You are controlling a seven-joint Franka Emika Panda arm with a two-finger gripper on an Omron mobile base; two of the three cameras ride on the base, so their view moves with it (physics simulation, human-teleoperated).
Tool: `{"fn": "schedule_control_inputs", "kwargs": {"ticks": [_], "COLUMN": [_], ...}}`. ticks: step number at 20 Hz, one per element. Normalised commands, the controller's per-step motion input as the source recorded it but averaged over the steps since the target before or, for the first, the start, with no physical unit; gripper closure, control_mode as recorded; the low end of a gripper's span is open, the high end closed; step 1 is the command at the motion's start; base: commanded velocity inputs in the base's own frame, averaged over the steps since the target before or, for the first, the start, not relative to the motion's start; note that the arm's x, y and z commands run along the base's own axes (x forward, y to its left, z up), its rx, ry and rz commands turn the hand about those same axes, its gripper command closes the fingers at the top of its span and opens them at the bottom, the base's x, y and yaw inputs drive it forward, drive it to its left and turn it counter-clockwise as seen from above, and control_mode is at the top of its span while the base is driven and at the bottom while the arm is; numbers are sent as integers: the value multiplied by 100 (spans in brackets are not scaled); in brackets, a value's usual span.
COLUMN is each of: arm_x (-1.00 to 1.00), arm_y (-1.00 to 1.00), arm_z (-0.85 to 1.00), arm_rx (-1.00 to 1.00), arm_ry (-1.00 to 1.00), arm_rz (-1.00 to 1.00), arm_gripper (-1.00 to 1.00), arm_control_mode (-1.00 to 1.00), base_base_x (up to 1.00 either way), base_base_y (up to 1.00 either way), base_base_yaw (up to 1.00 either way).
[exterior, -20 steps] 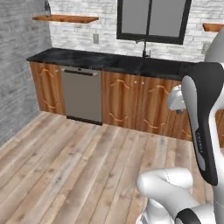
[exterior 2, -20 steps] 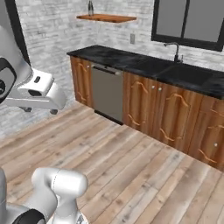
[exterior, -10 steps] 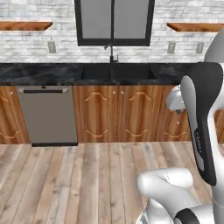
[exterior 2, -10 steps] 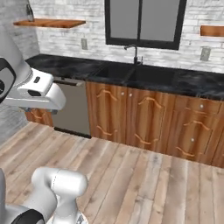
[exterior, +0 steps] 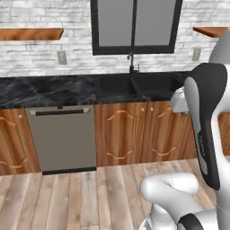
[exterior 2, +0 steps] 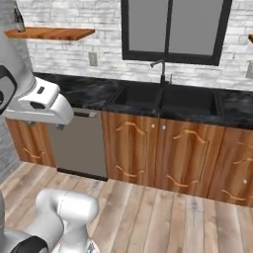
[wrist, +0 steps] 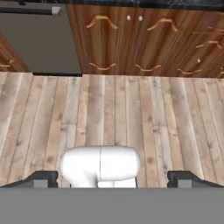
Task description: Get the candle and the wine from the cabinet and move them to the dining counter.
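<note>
1. The cabinet (exterior 2: pixel 49 33), an orange-brown slab shelf, hangs on the brick wall up and to the left of the window (exterior 2: pixel 170 29), with a dark bottle-like shape at its far left end, likely the wine (exterior 2: pixel 19 21).
2. The candle is too small to make out.
3. The hand (wrist: pixel 112 178) points down at the wooden floor (wrist: pixel 131 113), fingers spread wide, grasping nothing.
4. So the shelf sits well above the hand and left of the sink (exterior 2: pixel 163 96); I judge that a drive closer and a high reach come next.

Home kitchen: sink (exterior 2: pixel 165 99), faucet (exterior 2: pixel 160 71), dishwasher (exterior: pixel 63 138), wood base cabinets (exterior 2: pixel 158 153).
</note>
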Motion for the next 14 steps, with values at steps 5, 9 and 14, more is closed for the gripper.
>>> {"fn": "schedule_control_inputs", "kwargs": {"ticks": [5, 9, 14], "arm_x": [0, 0, 0], "arm_y": [0, 0, 0], "arm_z": [0, 0, 0], "arm_rx": [0, 0, 0], "arm_ry": [0, 0, 0], "arm_rz": [0, 0, 0], "arm_gripper": [-100, -100, -100], "arm_control_mode": [100, 100, 100], "base_base_x": [72, 59, 51], "base_base_y": [100, 88, 74], "base_base_yaw": [-3, -10, -7]}}
